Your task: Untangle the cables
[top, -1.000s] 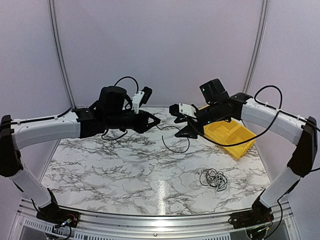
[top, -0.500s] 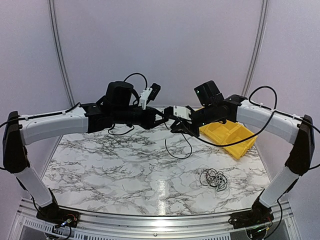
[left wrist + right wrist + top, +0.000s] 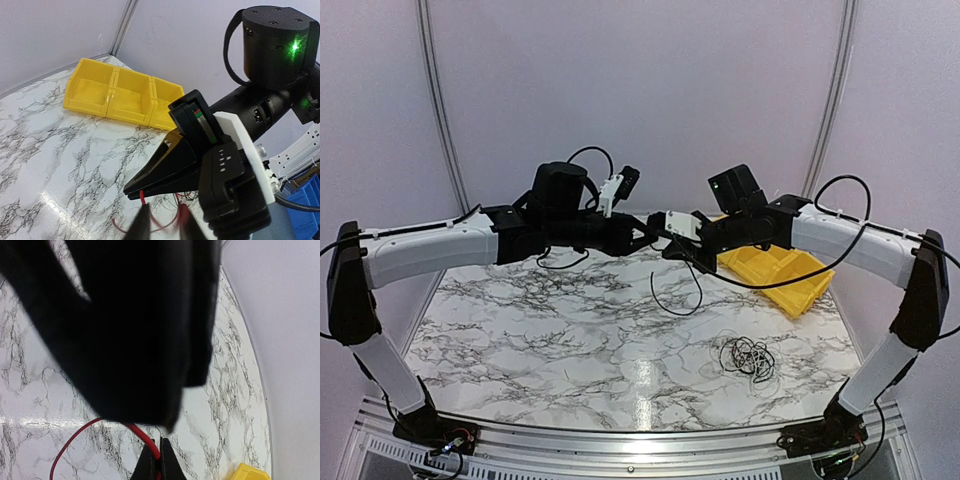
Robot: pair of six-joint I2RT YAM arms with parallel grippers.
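Cables point(image 3: 748, 357): heaped in a loose knot on the bench point(image 3: 540, 320), toward 4 o'clock from bench centre, touched by neither arm. One strand, the red cable point(image 3: 145, 439), well apart from the heap, hanging as a slack loop below the two tools, high over the 12 o'clock side of the bench.

Right tool point(image 3: 158, 461): pinched fully onto the red cable, no gap between the fingers. Held high, by judgement, so that the strand passes from the left tool to the right.

Left tool point(image 3: 161, 224): nose to nose with the right tool, facing it from 9 o'clock. Fingers narrowly parted, bench visible in the gap. Contact with the red cable not confirmable from the wrist view. Probably opening to let go of the red cable, which the right tool has just taken over.

Yellow bin point(image 3: 790, 288): at 2 o'clock on the bench, well apart from the heap and below the right arm.
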